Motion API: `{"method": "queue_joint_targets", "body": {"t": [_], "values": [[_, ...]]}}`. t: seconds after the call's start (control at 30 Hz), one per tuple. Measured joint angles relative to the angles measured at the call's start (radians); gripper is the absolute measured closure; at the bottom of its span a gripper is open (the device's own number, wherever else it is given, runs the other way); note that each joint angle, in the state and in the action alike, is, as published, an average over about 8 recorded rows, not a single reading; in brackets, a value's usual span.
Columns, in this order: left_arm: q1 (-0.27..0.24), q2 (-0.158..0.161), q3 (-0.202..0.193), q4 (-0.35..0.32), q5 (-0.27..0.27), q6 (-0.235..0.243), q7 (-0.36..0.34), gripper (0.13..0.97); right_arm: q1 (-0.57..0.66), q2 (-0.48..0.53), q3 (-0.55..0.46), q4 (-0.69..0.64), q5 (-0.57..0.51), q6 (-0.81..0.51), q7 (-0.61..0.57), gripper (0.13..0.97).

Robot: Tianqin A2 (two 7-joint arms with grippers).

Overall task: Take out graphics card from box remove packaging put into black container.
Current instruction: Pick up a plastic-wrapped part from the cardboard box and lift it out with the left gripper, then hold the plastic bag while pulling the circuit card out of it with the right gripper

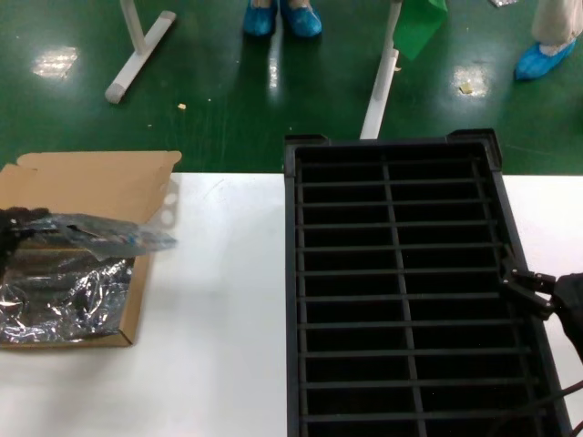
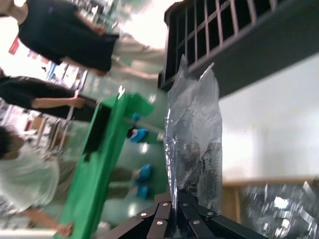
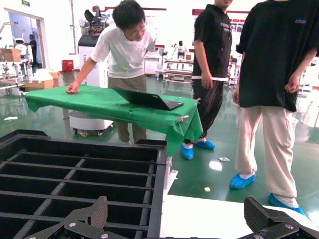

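Note:
The brown box (image 1: 86, 187) lies at the table's left with crinkly shiny bags (image 1: 64, 296) in it. My left gripper (image 1: 7, 235) hovers over the box's left side, shut on the end of a translucent grey-blue packaging (image 1: 100, 232) that juts out to the right above the box. In the left wrist view the gripper (image 2: 174, 201) pinches this packaging (image 2: 192, 114), and the dark graphics card (image 2: 202, 159) shows through it. The black container (image 1: 401, 291) fills the middle and right. My right gripper (image 1: 524, 284) waits open at its right rim, its fingers (image 3: 97, 211) spread wide over the container (image 3: 75, 169).
White table (image 1: 219, 346) lies between box and container. Beyond the far edge is green floor with white stand legs (image 1: 137, 55). People stand by a green-covered table (image 3: 109, 102) behind the container. More shiny bags (image 2: 279, 204) rest in the box (image 2: 234, 196).

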State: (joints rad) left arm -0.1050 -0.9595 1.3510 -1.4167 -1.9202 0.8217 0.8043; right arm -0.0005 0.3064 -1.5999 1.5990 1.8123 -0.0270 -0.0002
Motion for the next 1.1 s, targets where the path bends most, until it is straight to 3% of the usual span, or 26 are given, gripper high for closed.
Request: {"method": "queue_joint_targets", "body": {"t": [0.27, 0.57, 0.83, 1.1], "values": [[-0.039, -0.058, 0.061, -0.002, -0.051, 0.132, -0.140, 0.955, 0.000, 0.000, 0.000, 0.000, 0.000, 0.000, 0.000, 0.129], [-0.054, -0.144, 0.137, -0.069, -0.052, 0.211, -0.340, 0.955, 0.000, 0.000, 0.000, 0.000, 0.000, 0.000, 0.000, 0.129], [-0.094, -0.208, 0.226, -0.174, 0.009, 0.219, -0.546, 0.955, 0.000, 0.000, 0.000, 0.000, 0.000, 0.000, 0.000, 0.129], [-0.232, -0.197, 0.349, -0.230, 0.133, 0.232, -0.704, 0.955, -0.003, -0.001, 0.011, 0.003, 0.010, -0.022, -0.006, 0.129]]}}
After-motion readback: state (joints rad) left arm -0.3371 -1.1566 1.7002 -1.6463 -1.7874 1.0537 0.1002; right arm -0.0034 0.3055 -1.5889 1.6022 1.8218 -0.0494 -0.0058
